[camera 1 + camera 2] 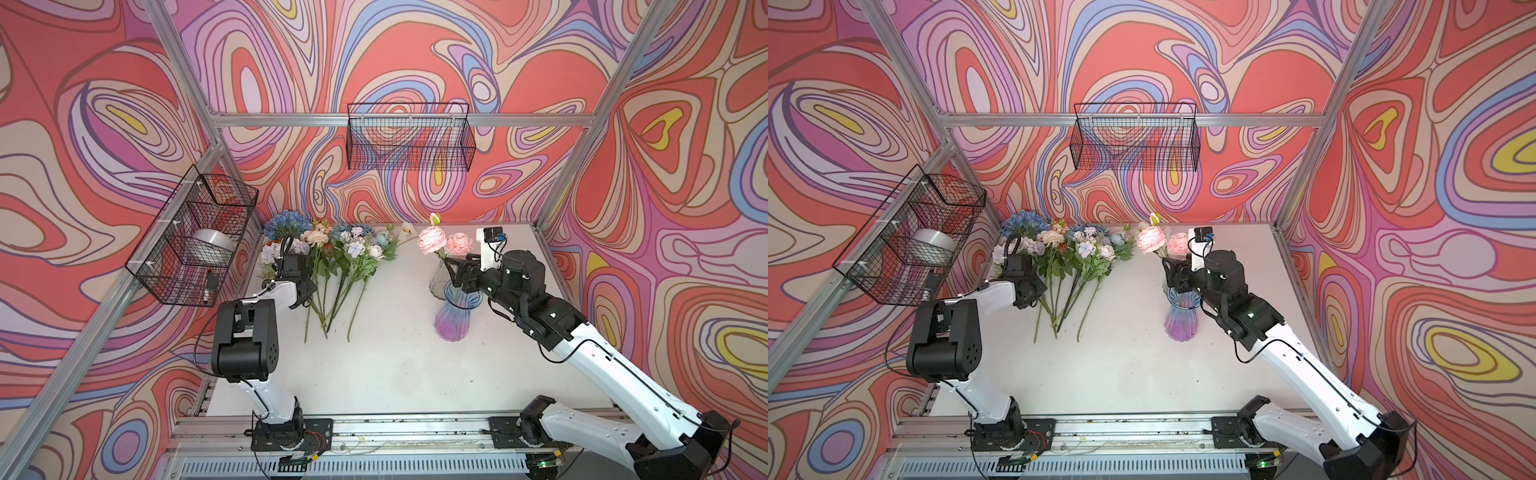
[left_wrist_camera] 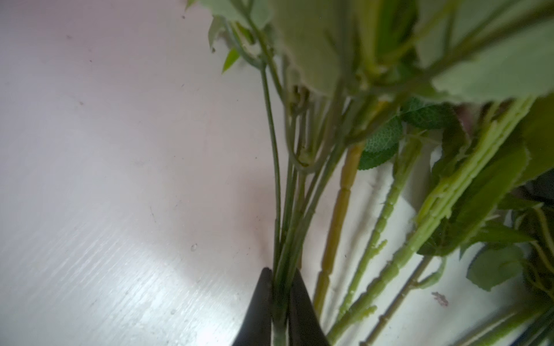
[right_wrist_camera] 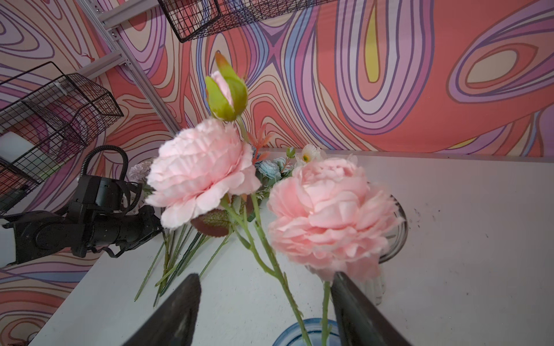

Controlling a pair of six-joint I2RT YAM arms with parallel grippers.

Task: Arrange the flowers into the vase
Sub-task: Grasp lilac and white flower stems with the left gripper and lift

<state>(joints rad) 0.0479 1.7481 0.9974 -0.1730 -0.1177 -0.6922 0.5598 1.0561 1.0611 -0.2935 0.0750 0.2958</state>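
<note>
Okay so the left gripper (image 2: 280, 277) is clamped tight on thin stems (image 2: 289, 239), a wiry green bundle pinched between its two black pointed fingers near the cut ends. Those belong to the loose flowers (image 1: 355, 249) lying flat at the far left of the table (image 1: 395, 374), with fabric heads fanned toward the back wall and stalks converging toward the front. There's a fluffy blue hydrangea (image 1: 286, 224), peach and pale lilac heads, and lots of toothed leaves. Right beside the pinched bundle lie thicker stalks (image 2: 340, 209) of knobbly moulded plastic with ridged joints. The table is matte white with a faint grain. Over on the right the vase (image 1: 455, 320) stands upright. It's ribbed glass, blue at the flared rim and fading to purple at the base, with a narrow neck. Two pink blooms (image 1: 432, 241) with ruffled, layered petals and a closed bud (image 1: 435, 218) in green sepals rise out of it on thorny-looking stems. The right gripper (image 3: 265, 278) sits around those stems just above the rim, jaws spread wide and not squeezing anything. One stem runs very close to a finger, and I can't tell if it touches. Just behind stands a clear glass (image 1: 438, 282).
</note>
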